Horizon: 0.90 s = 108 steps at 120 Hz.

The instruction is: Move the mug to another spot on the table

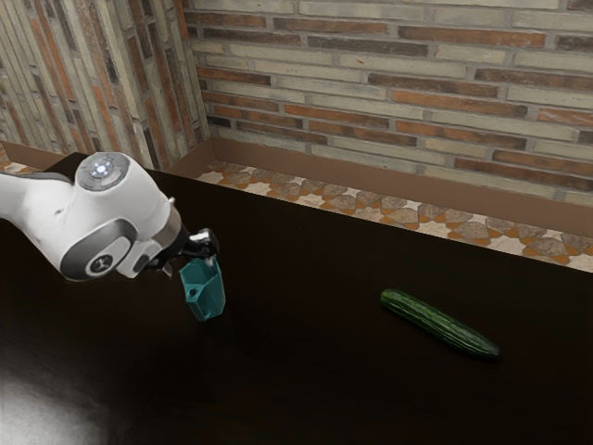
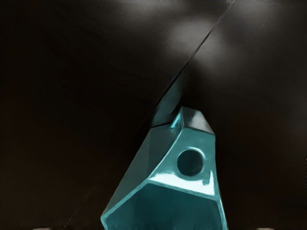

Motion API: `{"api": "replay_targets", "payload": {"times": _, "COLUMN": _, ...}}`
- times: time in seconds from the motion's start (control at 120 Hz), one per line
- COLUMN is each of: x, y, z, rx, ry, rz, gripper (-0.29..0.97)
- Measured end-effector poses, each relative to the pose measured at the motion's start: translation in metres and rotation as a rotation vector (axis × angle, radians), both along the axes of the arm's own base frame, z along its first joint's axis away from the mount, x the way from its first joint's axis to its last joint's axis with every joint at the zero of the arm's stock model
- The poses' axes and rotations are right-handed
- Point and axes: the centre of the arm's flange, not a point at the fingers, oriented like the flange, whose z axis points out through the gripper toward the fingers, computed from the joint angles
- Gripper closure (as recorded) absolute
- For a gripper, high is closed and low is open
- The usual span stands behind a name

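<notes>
jaws: wide open, not gripping the mug | mug (image 1: 204, 295): teal, slightly tilted, under the hand, toward the counter's (image 1: 306, 389) end at the exterior view's left | cucumber (image 1: 439, 323): lying flat, well apart, toward the opposite end

1. Glossy white, rounded arm shells (image 1: 51, 218), smooth and bulbous.
2. Grey round joint cap (image 1: 102, 171) with a pale, shiny centre.
3. Dark grey wrist band (image 1: 148, 252) between the white segments.
4. Small black two-finger gripper (image 1: 201, 258).
</notes>
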Motion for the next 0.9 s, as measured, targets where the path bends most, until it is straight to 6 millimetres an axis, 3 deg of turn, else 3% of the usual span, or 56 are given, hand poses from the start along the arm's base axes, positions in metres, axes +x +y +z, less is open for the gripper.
{"api": "replay_targets", "payload": {"times": 0.158, "x": 0.04, "y": 0.001, "z": 0.07, "rx": -0.153, "ry": 0.044, "rz": 0.218, "gripper": 0.14}}
{"api": "replay_targets", "payload": {"times": 0.383, "x": 0.085, "y": 0.017, "z": 0.123, "rx": -0.314, "ry": 0.216, "rz": 0.561, "gripper": 0.05}}
{"api": "replay_targets", "payload": {"times": 0.658, "x": 0.086, "y": 0.044, "z": 0.197, "rx": -0.407, "ry": 0.263, "rz": 0.975, "gripper": 0.01}}
{"api": "replay_targets", "payload": {"times": 0.758, "x": 0.081, "y": 0.046, "z": 0.21, "rx": -0.418, "ry": 0.277, "rz": 1.088, "gripper": 0.01}}
{"api": "replay_targets", "payload": {"times": 0.9, "x": 0.077, "y": 0.041, "z": 0.213, "rx": -0.42, "ry": 0.298, "rz": 1.205, "gripper": 0.0}}
